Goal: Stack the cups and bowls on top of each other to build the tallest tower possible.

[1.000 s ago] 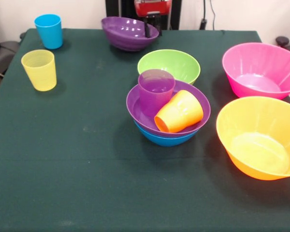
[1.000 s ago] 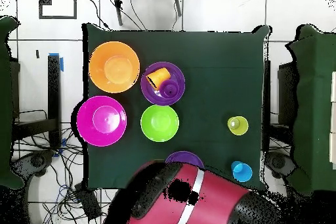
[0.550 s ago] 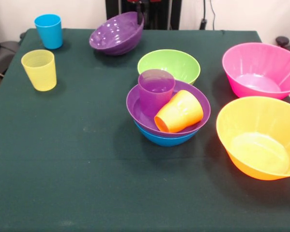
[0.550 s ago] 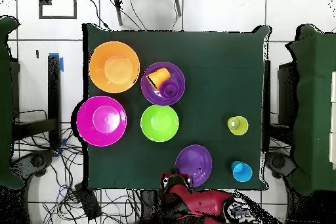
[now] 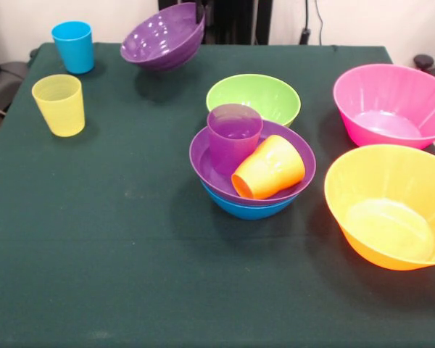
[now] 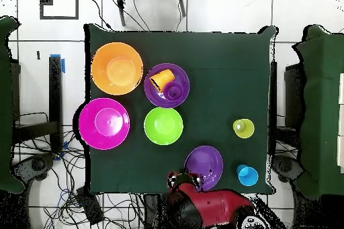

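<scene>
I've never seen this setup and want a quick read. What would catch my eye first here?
Probably the purple bowl at the table's far edge, tilted with its opening facing sideways and raised off the cloth, the arm right by it in the overhead view. Next, the small tower mid-table: a blue bowl with another purple bowl nested in it, holding an upright purple cup and an orange cup lying on its side.
</scene>
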Available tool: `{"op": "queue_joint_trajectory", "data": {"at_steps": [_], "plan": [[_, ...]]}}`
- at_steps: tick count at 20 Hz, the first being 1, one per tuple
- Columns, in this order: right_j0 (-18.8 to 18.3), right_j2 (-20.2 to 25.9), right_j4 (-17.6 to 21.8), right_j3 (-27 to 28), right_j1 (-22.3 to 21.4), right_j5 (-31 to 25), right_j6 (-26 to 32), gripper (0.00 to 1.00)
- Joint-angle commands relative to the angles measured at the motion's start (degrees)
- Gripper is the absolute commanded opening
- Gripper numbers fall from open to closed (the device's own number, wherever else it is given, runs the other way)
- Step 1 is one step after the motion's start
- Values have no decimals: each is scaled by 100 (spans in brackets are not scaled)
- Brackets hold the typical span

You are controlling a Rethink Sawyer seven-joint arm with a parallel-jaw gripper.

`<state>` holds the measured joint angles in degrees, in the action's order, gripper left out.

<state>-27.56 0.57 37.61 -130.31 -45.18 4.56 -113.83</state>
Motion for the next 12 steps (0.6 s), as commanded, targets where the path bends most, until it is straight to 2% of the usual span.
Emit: {"op": "queue_joint_trajectory", "data": {"at_steps": [1, 4, 6, 8, 12], "plan": [[33, 847, -290, -97, -263, -641, -390, 0], [146, 799, -212, 99, -167, -665, -311, 0], [228, 793, -123, 296, 151, -366, -383, 0], [226, 828, -114, 355, 279, -299, -403, 0], [82, 1019, -237, 173, -14, -627, -328, 0]]}}
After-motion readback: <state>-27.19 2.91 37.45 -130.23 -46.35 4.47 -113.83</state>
